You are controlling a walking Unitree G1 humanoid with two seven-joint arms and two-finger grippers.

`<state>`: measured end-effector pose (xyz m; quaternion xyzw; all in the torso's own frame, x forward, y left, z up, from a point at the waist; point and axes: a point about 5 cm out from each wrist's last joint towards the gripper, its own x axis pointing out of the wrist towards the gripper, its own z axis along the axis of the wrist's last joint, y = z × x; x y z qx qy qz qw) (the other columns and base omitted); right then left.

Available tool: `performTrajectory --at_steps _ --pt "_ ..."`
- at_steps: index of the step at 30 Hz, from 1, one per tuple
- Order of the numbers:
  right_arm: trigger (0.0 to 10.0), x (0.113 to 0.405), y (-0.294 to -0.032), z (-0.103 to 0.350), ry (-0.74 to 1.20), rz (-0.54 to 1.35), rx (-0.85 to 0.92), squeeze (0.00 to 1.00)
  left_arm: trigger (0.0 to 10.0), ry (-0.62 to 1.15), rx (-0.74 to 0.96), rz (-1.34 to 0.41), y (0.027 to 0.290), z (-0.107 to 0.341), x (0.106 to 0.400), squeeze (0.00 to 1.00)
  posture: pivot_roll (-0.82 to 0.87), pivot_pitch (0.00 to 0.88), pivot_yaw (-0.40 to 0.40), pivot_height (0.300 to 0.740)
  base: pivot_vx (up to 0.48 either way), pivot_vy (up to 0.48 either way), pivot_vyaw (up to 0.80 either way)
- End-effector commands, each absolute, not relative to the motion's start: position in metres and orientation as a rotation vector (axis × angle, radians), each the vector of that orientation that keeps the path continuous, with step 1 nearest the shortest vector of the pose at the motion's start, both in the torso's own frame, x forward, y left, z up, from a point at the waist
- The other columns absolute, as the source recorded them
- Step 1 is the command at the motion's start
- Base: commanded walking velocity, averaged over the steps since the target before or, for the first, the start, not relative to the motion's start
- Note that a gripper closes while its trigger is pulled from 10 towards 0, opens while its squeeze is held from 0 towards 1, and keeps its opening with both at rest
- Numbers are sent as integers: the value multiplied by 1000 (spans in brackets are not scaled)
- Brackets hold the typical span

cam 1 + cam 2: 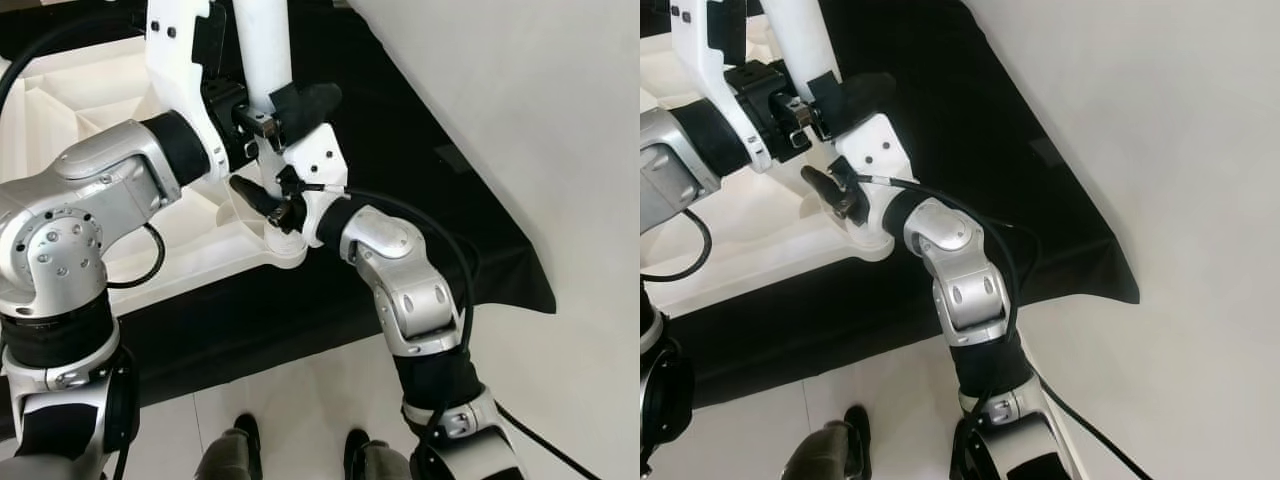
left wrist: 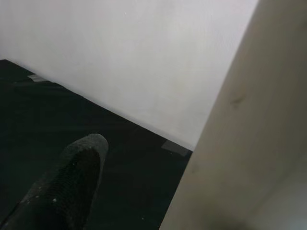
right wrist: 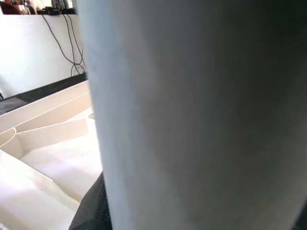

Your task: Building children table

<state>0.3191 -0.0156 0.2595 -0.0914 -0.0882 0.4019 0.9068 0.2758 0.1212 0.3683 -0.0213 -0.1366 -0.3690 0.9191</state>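
A white children's table point(image 1: 190, 255) lies upside down on a black cloth point(image 1: 430, 210). A white round table leg point(image 1: 262, 45) stands upright at its near corner. My left gripper point(image 1: 272, 105) is shut around the leg's middle, with one black finger point(image 2: 67, 187) beside the pale leg point(image 2: 240, 143) in the left wrist view. Lower down, my right gripper point(image 1: 280, 210) is shut on the same leg near its foot, one black finger point(image 1: 255, 195) showing on the left side. The other right finger is hidden. Seen from the right wrist, the leg point(image 3: 192, 115) is very close.
The table's underside has white ribs and compartments point(image 3: 43, 143). The black cloth ends at a corner point(image 1: 535, 295) to the right, with pale floor point(image 1: 570, 150) beyond. A person's feet point(image 1: 235, 450) stand on light floor at the cloth's near edge. Cables run along a far wall point(image 3: 62, 43).
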Motion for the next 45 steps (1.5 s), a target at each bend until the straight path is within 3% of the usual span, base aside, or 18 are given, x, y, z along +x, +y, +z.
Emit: performTrajectory --at_steps 1,3,4,7,8,9,10,24,28,29,30,31,32,38,39,43,44,45 --pt "0 325 -7 197 149 790 -131 0 10000 -235 -12 -755 120 361 278 0 62 297 -72 740 0 0 0" --pt "0 322 -9 202 146 758 -130 0 10000 -231 -5 -749 122 358 278 0 66 293 -68 740 0 0 0" --pt "0 321 -9 205 143 745 -136 0 0 -230 -9 -747 123 357 278 0 68 290 -63 740 0 0 0" --pt "0 318 -9 207 146 731 -142 0 0 -231 -12 -746 123 357 279 0 68 290 -63 740 0 0 0" --pt "2980 317 -8 214 134 751 -149 0 0 -235 -11 -750 123 358 280 0 75 287 -64 740 0 0 0" --pt "2980 317 -8 214 134 751 -149 0 0 -235 -11 -750 123 358 280 0 75 287 -64 740 0 0 0" --pt "10000 316 -6 218 121 786 -153 0 0 -238 -10 -753 123 359 280 0 74 287 -64 740 0 0 0" --pt "10000 330 -10 246 41 961 -162 0 0 -233 -1 -774 121 357 279 0 76 291 -65 740 0 0 0" --pt "10000 341 -20 258 9 1099 -189 0 0 -227 10 -788 121 357 279 0 83 294 -62 740 0 0 0" --pt "10000 343 -24 261 -2 1141 -192 286 0 -227 12 -791 121 358 278 0 89 295 -62 740 0 0 0" --pt "10000 345 -26 264 -12 1169 -195 286 0 -228 14 -793 121 358 278 0 89 295 -62 740 0 0 0" --pt "10000 346 -30 265 -5 1231 -207 1000 0 -228 16 -796 120 358 278 0 91 295 -62 740 0 0 0" --pt "10000 345 -36 267 1 1341 -243 1000 0 -228 17 -801 119 358 278 0 91 295 -62 740 0 0 0" --pt "10000 352 -50 272 -4 1472 -313 1000 0 -226 27 -819 117 359 276 0 108 300 -62 740 0 0 0" --pt "10000 355 -52 271 10 1517 -333 643 0 -224 30 -827 116 359 275 0 112 302 -60 740 0 0 0" --pt "10000 357 -52 270 23 1540 -347 643 0 -222 30 -833 116 359 274 0 112 302 -60 740 0 0 0" --pt "10000 358 -49 271 24 1553 -335 0 0 -217 33 -844 115 358 273 0 122 306 -60 740 0 0 0" --pt "10000 358 -43 272 18 1621 -280 0 0 -208 39 -871 113 356 271 0 127 307 -59 740 0 0 0"
